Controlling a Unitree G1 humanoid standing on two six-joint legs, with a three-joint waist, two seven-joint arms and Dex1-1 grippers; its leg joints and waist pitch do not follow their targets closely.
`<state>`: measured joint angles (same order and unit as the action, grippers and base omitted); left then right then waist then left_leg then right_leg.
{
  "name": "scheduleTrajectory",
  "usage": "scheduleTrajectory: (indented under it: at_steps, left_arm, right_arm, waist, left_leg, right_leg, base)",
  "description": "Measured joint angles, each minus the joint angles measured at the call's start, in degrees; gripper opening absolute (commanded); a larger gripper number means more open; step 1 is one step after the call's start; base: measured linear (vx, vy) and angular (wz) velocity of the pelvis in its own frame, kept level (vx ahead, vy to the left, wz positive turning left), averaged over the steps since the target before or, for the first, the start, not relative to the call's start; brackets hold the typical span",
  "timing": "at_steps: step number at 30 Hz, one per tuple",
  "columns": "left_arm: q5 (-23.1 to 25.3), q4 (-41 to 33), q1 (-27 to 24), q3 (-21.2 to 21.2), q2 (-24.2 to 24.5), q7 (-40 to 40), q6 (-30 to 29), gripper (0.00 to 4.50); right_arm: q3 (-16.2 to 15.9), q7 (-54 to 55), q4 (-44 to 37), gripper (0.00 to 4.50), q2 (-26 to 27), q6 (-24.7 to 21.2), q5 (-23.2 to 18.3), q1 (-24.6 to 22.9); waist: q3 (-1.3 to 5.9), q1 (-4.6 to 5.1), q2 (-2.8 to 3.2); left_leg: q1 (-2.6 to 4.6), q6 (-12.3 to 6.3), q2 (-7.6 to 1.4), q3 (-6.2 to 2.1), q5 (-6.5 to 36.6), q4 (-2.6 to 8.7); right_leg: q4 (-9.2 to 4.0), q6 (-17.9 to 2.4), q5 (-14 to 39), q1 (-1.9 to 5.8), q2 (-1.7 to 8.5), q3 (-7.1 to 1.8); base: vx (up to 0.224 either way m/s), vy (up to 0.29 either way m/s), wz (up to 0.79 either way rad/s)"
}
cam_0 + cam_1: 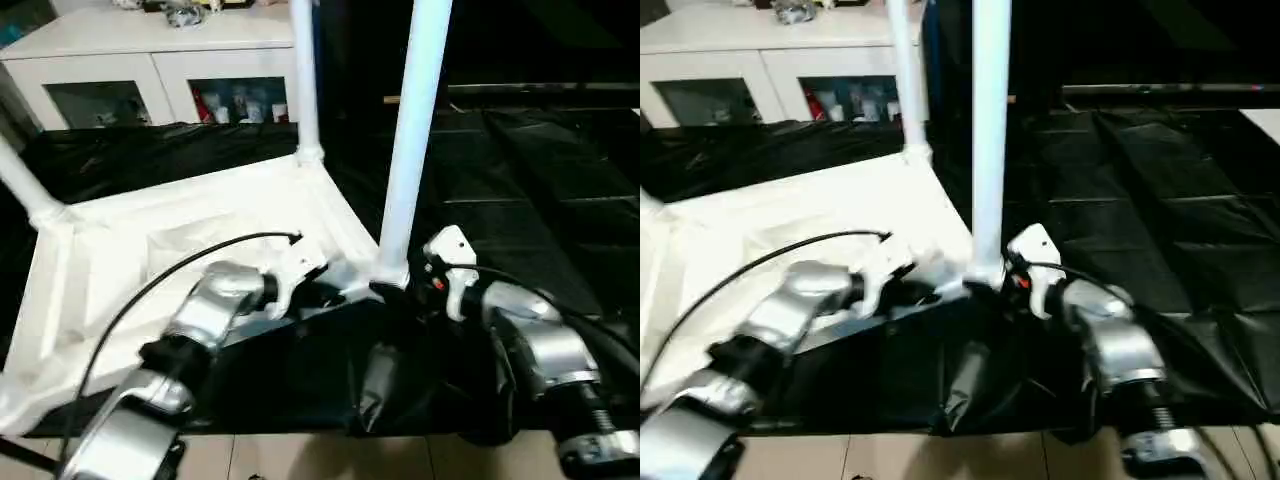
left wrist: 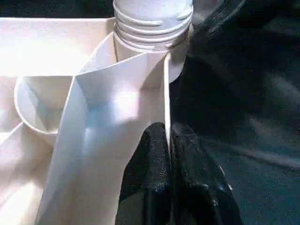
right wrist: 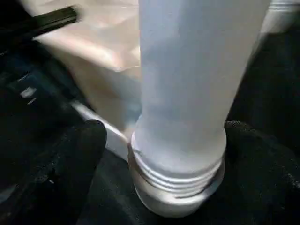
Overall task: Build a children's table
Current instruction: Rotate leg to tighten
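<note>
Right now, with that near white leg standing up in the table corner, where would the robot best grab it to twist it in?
Probably low on the near leg, just above its threaded base, coming level from the robot's right. The tube stands upright and round, so the right gripper can straddle it with a finger on each side. The left gripper pinches the tabletop rim, steadying it.

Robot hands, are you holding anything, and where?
The left gripper pinches the tabletop by its thin side wall near the corner leg. The right gripper sits open around that leg's threaded base, not gripping it.
</note>
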<state>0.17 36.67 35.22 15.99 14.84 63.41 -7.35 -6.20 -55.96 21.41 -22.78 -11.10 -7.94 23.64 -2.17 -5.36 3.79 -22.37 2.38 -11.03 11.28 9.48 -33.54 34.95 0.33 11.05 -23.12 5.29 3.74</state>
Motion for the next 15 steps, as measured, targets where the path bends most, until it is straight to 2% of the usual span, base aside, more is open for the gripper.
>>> scheduleTrajectory:
  at_steps: [4, 8, 11, 13, 15]
  left_arm:
    - [-1.08, -3.66, -2.22, 0.8, 2.84, 5.64, -0.53, 0.0]
    - [-1.73, -6.75, -3.92, 1.44, 4.04, 8.73, -1.52, 0.0]
    - [-1.82, -6.89, -4.0, 1.47, 4.26, 8.83, -1.65, 0.0]
    - [-2.02, -6.95, -4.08, 1.48, 4.32, 8.84, -1.76, 0.0]
    - [-2.03, -7.01, -4.12, 1.49, 4.34, 8.83, -1.78, 0.0]
  right_arm:
    - [-2.24, -7.06, -1.28, 4.29, -2.35, 0.44, -1.24, -0.1]
    - [-3.89, -8.31, -1.12, 4.29, -2.37, 1.35, -0.82, -0.1]
    - [-4.43, -8.59, -1.06, 4.29, -2.17, 1.71, -0.48, -0.1]
    - [-4.5, -8.84, -1.03, 4.03, -2.2, 1.79, -0.38, -0.1]
    - [-4.51, -8.98, -1.02, 3.96, -2.2, 1.79, -0.39, -0.1]
  waist:
    - [-0.04, -0.59, -0.07]
    - [-0.07, -1.23, -0.11]
    - [-0.09, -1.09, -0.14]
    - [-0.09, -1.06, -0.14]
    - [-0.09, -1.08, -0.14]
  left_leg:
    - [-0.05, 0.11, 0.01, 0.01, 0.11, -0.12]
    - [-0.05, 0.12, 0.02, 0.02, 0.1, -0.24]
    - [-0.04, 0.12, 0.02, 0.04, 0.1, -0.26]
    - [-0.04, 0.12, 0.02, 0.04, 0.1, -0.25]
    - [-0.03, 0.12, 0.02, 0.04, 0.1, -0.23]
  right_leg:
    - [0.01, -0.04, -0.02, 0.02, 0.04, -0.02]
    - [0.06, -0.1, -0.06, 0.05, 0.06, -0.04]
    - [0.06, -0.11, -0.08, 0.06, 0.07, -0.07]
    - [0.06, -0.11, -0.08, 0.06, 0.07, -0.07]
    - [0.06, -0.1, -0.08, 0.05, 0.07, -0.06]
  base:
    - [0.0, 0.0, 0.0]
    - [0.0, 0.0, 0.0]
    - [0.0, 0.0, 0.0]
    - [0.0, 0.0, 0.0]
    - [0.0, 0.0, 0.0]
